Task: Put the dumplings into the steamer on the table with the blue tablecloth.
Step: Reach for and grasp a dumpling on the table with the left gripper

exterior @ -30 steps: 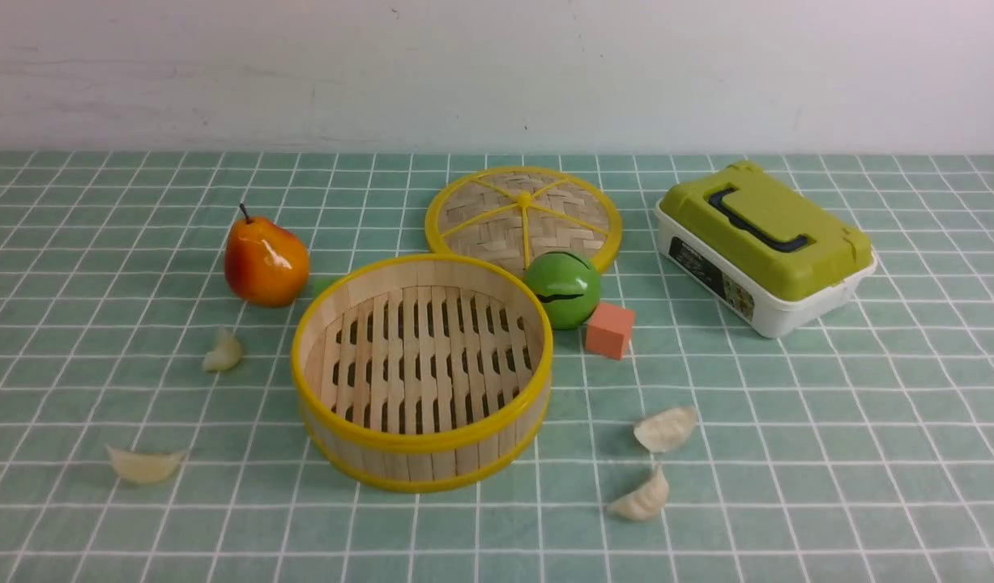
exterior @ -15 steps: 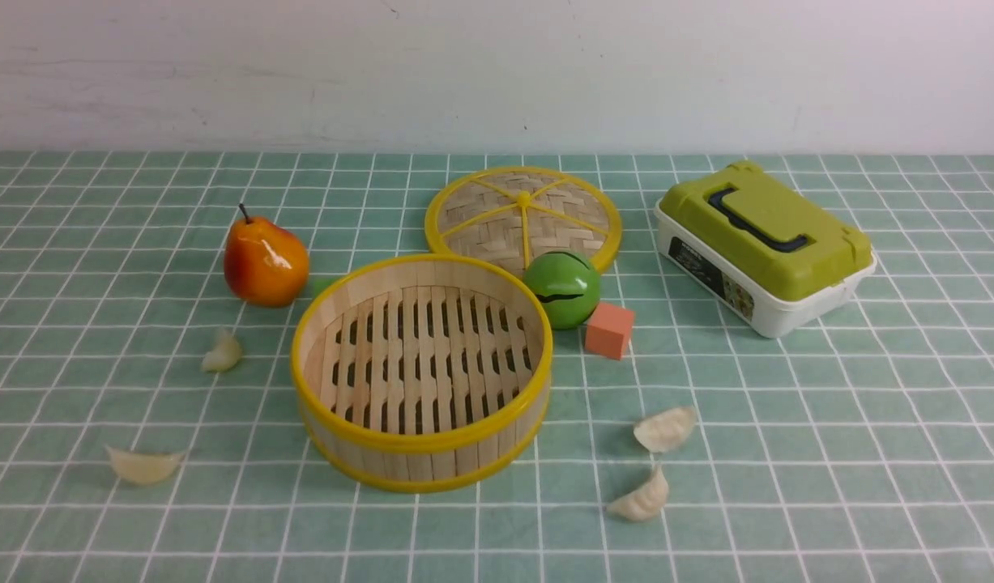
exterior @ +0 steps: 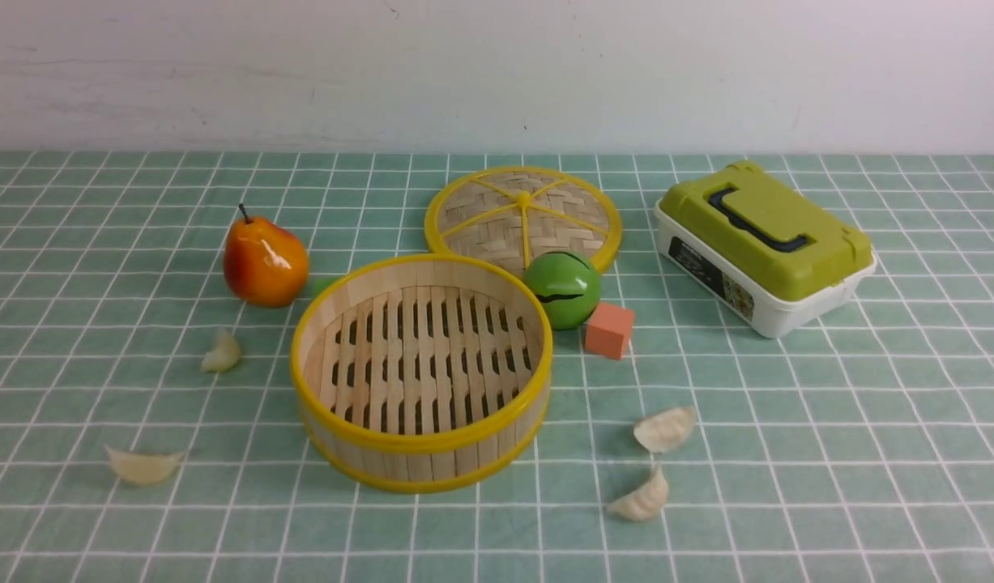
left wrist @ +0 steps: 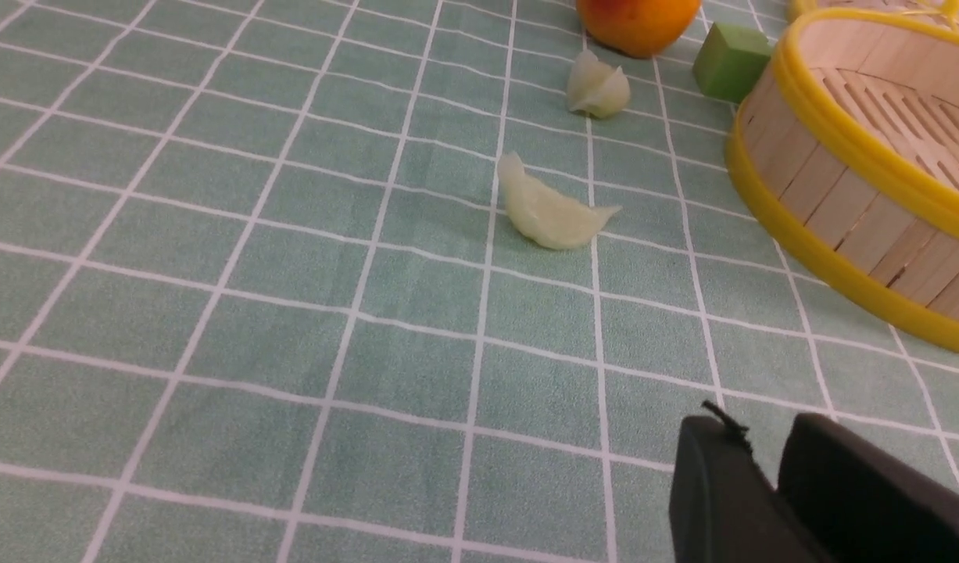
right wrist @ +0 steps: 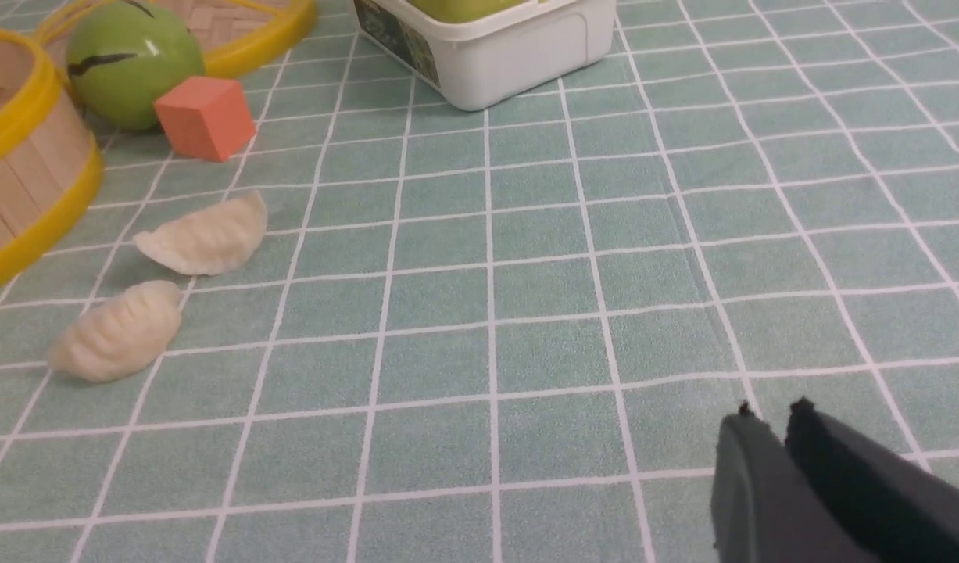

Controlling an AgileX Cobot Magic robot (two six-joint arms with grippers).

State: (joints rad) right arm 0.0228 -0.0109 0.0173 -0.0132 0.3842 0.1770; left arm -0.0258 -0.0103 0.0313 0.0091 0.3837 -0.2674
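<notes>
The steamer (exterior: 422, 441) stands empty in the middle of the blue tablecloth (exterior: 788, 453) that covers the table. Two dumplings lie left of it (exterior: 221, 351) (exterior: 144, 465) and two lie to its right (exterior: 665, 428) (exterior: 641, 498). Neither gripper shows in the front view. In the left wrist view my left gripper (left wrist: 764, 438) hangs over bare cloth, slightly open and holding nothing, short of a dumpling (left wrist: 553, 215). In the right wrist view my right gripper (right wrist: 770, 410) has its fingers almost together and empty, well to the side of two dumplings (right wrist: 202, 234) (right wrist: 116, 332).
An orange pear (exterior: 266, 259) stands left of the steamer, with a small green cube (left wrist: 731, 70) beside it. Behind the steamer lies the woven lid (exterior: 522, 214). A green ball (exterior: 563, 287) and an orange cube (exterior: 609, 329) sit at its right. A green-lidded box (exterior: 764, 243) stands at the back right.
</notes>
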